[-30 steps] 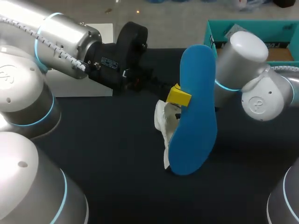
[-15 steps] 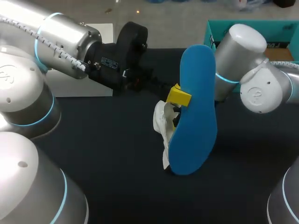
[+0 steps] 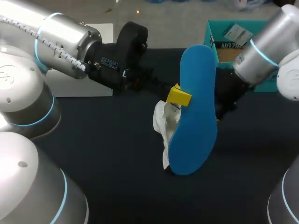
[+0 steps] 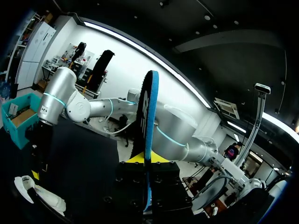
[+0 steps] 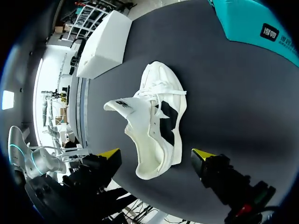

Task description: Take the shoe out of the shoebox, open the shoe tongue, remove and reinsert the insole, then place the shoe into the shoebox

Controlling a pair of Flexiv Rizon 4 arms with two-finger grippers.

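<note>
Plainly white, the shoe [image 5: 158,140] shows tongue [image 5: 122,105] perhaps lifted.

"Head view: what can't you make out?"
"The insole [image 3: 194,109] covers most of the shoe [image 3: 163,119] and hides part of my right gripper [image 5: 156,155]."
"And the shoebox [image 3: 210,35]?"
"My right arm [image 3: 266,42] blocks most of it."

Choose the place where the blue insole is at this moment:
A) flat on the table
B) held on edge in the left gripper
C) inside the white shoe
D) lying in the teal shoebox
B: the blue insole stands on edge, clamped between the fingers of the left gripper, while the white shoe lies apart from it on the dark table.
</note>
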